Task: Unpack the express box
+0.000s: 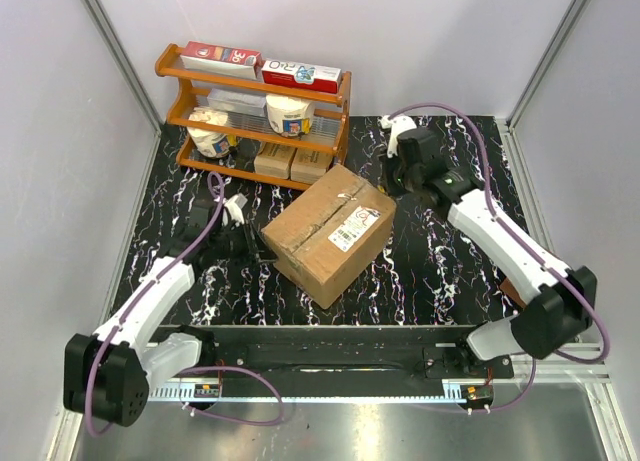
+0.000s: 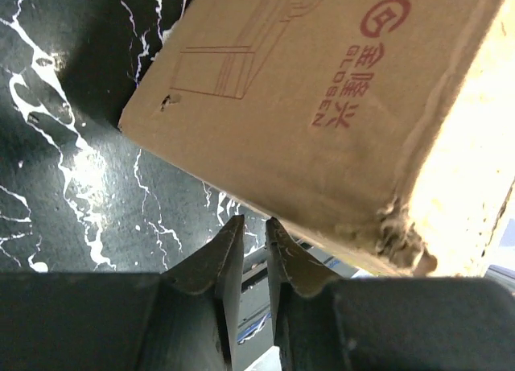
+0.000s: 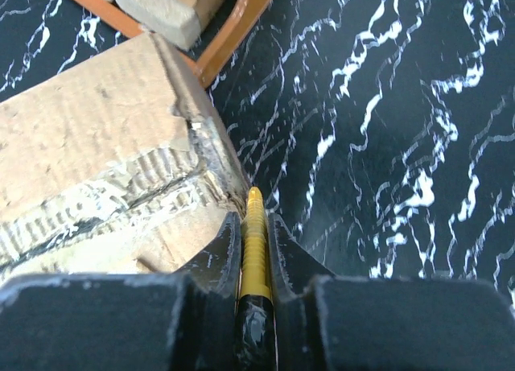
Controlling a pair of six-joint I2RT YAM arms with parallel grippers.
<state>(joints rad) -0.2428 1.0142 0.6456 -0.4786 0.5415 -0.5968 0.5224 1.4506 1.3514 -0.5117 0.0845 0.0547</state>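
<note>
The large brown corrugated cardboard express box [image 1: 330, 231] is set, sealed, on the black marbled desk [image 1: 440, 271]. A slim gold pen-shaped rod [image 3: 256, 250], probably a cutter, is clamped in the right tool [image 3: 254, 218], with its tip laid against the taped corner seam for slitting. The left tool [image 2: 253, 226], nearly closed and empty, is placed beside the box as a brace.

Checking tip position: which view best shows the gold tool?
Right wrist: the right gripper clamps the gold tool, tip at a taped corner of the express box. Top view shows only a bit of it; left wrist view doesn't show it.
</note>
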